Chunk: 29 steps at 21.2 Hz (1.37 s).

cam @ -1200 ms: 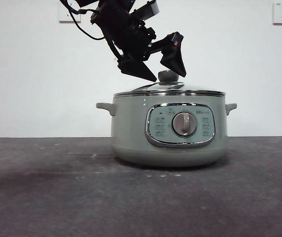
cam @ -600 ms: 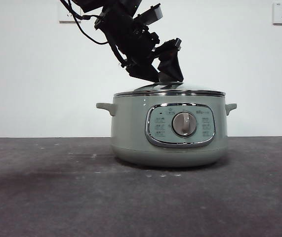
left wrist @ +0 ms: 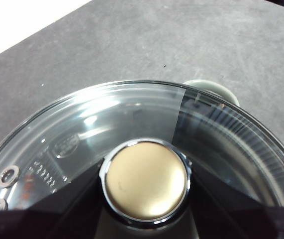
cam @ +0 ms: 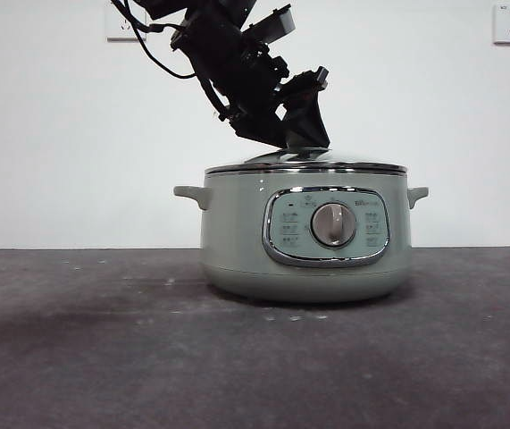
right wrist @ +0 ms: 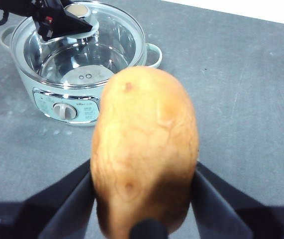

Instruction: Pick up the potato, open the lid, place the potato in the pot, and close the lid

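Potato (right wrist: 144,149) is already picked up — clamped between the right gripper's (right wrist: 144,199) jaws and held high above the table (right wrist: 241,89), well apart from the pot (right wrist: 77,55), which lies toward ten o'clock in the right wrist view. Lid (cam: 306,164) sits on the pot, so opening it is the step in hand. Left gripper (left wrist: 144,211) straddles the knob (left wrist: 145,185); it is clenched on it. Next it likely needs a straight lift clear of the rim.
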Tool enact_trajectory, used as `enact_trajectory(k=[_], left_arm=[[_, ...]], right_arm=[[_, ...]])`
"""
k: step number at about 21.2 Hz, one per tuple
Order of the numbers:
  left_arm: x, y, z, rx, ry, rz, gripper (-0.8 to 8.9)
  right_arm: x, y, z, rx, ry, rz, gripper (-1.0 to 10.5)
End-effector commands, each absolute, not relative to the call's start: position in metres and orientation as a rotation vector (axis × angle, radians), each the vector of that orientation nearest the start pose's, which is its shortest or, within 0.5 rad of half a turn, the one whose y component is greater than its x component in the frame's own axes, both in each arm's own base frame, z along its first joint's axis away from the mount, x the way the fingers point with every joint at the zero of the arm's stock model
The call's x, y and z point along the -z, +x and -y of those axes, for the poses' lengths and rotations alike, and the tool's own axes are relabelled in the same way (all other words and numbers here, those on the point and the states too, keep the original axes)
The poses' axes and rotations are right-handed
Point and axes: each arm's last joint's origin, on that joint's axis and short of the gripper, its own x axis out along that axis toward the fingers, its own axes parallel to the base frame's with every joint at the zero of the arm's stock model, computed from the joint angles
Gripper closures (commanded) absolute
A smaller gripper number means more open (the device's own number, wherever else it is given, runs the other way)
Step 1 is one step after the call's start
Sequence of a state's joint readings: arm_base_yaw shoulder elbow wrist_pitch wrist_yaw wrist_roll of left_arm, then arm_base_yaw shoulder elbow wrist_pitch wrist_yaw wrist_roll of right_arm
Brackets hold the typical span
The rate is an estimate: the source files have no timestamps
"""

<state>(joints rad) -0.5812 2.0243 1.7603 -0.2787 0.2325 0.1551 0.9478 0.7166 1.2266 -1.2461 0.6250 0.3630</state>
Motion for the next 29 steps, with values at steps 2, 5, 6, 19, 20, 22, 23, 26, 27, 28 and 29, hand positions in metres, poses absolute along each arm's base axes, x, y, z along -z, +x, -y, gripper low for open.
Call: enact_trajectory(k=[2, 5, 6, 19, 20, 22, 23, 26, 27, 28, 29], left_arm=[[-0.319, 0.383, 0.259, 0.832, 0.204, -0.42, 8.22], [-0.342, 0.376, 0.254, 0.831, 0.196, -0.367, 8.22], [-0.349, 0.373, 0.253, 0.831, 0.193, -0.351, 8.22], [-0.465, 0.294, 0.148, 0.693, 0.155, -0.227, 8.21], [-0.471, 0.286, 0.139, 0.681, 0.158, -0.23, 8.21], [-0.48, 0.269, 0.122, 0.654, 0.159, -0.238, 8.21], [-0.483, 0.26, 0.114, 0.641, 0.16, -0.242, 8.21], [-0.485, 0.226, 0.091, 0.61, 0.184, -0.242, 8.2], [-0.482, 0.215, 0.084, 0.596, 0.181, -0.237, 8.2], [-0.478, 0.206, 0.078, 0.585, 0.171, -0.236, 8.2], [-0.475, 0.199, 0.074, 0.576, 0.166, -0.235, 8.2]], right_arm=[[-0.388, 0.057, -0.05, -0.202, -0.15, -0.553, 9.6], [-0.388, 0.057, -0.05, -0.202, -0.15, -0.553, 9.6], [-0.388, 0.057, -0.05, -0.202, -0.151, -0.553, 9.6], [-0.396, 0.077, -0.079, -0.264, -0.192, -0.474, 9.6], [-0.398, 0.081, -0.084, -0.279, -0.191, -0.448, 9.6], [-0.403, 0.09, -0.098, -0.345, -0.181, -0.403, 9.6], [-0.405, 0.094, -0.105, -0.39, -0.174, -0.38, 9.6], [-0.404, 0.12, -0.127, -0.482, -0.157, -0.369, 9.6], [-0.401, 0.131, -0.133, -0.501, -0.148, -0.387, 9.6], [-0.399, 0.139, -0.136, -0.507, -0.143, -0.399, 9.6], [-0.398, 0.147, -0.138, -0.515, -0.145, -0.406, 9.6]])
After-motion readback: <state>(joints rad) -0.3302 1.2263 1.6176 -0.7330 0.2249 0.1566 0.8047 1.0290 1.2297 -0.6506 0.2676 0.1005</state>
